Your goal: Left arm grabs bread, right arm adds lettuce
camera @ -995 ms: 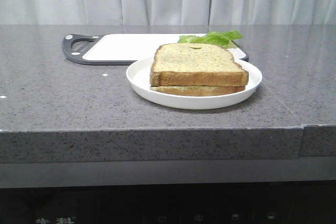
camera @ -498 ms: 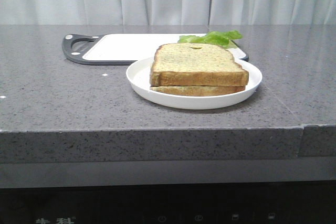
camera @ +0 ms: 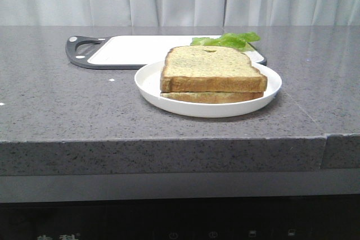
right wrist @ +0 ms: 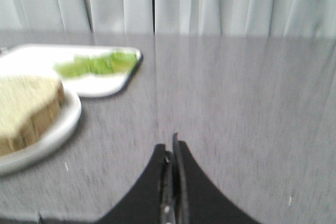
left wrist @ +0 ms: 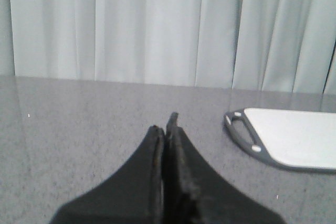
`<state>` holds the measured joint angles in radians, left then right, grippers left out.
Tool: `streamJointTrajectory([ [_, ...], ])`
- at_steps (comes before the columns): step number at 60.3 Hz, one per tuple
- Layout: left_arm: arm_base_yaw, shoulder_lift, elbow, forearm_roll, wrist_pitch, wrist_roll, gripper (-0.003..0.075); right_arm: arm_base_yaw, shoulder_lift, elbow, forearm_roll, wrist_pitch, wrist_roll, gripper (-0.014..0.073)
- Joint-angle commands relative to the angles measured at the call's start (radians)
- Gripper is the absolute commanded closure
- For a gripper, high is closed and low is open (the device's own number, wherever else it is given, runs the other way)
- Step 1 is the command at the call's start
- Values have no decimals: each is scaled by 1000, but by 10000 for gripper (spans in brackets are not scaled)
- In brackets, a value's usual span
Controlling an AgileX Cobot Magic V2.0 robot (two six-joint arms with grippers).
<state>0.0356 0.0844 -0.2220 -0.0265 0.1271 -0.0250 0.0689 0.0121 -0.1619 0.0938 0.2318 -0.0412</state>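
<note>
Bread [camera: 209, 67] tops plate [camera: 151, 85]: soft, light, crushable; grip crust edges. Lettuce [camera: 228, 40] floppy, at 12 o'clock. Left gripper [left wrist: 167, 130], right gripper [right wrist: 171, 150] pressed together.

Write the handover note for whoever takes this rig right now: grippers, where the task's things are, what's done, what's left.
Left gripper: shut, holding nothing, over bare counter near the cutting board's handle end.
Right gripper: shut, holding nothing, over the counter, apart from the plate.
Bread: thick slice lying on the thinner slice, both on the white plate.
Lettuce: on the cutting board behind the plate.
Done: nothing yet.
Left: left arm lifts the bread, right arm fetches the lettuce and adds it.
</note>
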Motion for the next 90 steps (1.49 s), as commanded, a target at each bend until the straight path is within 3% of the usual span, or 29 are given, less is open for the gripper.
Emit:
streamJointTrajectory([
  [1,-3,122,-144,3,-15,-9,741,-6,97,-165,0,4,-6,654],
  [12,-3,375,-301,1,-1,-9,741,-6,330,-359,0,35,-6,654],
  [21,-3,432,-316,3,0,-9,714,-6,421,-391,0,17,-6,613],
  [25,-3,435,-314,3,0,-9,615,-6,426,-391,0,15,-6,485],
  [33,-3,435,-309,2,-25,-9,287,-6,425,-391,0,15,-6,156],
  [36,-3,435,-306,-38,-47,-13,196,-6,425,-391,0,18,-6,87],
  [40,-3,439,-308,-93,-30,-13,141,-6,425,-390,0,27,-6,48],
  [51,-104,561,-396,-135,120,-13,133,-6,425,-390,0,48,-6,56],
  [72,-527,1087,-748,-197,257,-13,134,-6,425,-390,0,51,-6,56],
  [90,-662,1465,-1087,-218,456,-13,134,-6,425,-390,0,51,-6,56],
])
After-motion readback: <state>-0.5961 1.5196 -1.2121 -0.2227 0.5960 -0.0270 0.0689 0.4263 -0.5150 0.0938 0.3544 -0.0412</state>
